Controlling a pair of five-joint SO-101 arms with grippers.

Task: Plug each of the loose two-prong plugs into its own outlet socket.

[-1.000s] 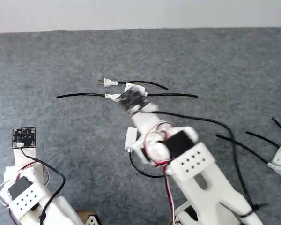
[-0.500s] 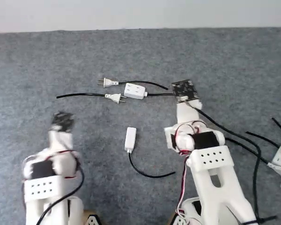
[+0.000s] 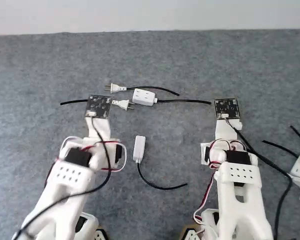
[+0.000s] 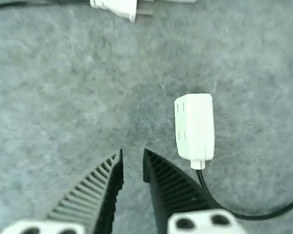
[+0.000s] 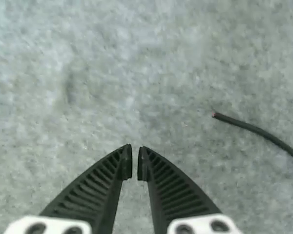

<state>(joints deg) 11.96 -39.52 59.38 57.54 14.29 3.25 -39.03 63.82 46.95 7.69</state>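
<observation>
The left gripper (image 4: 132, 158) has come forward, so grasping may begin; its jaws, slightly parted and empty, point down, the white oblong plastic socket block (image 4: 194, 126) beside them, the white two-prong plug (image 4: 118, 6) ahead. The right gripper (image 5: 134, 161) has swung aside; its jaws are closed on nothing, a black cord end (image 5: 254, 129) beside them.

Overhead, plus wrist close-ups over carpet (image 3: 40, 60)

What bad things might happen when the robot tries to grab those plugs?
The upper plug and lower plug lie close together, so the left gripper might bump one while grabbing the other. The nearby outlet socket just lies on the carpet, so it may slide when a plug is pushed in.
</observation>
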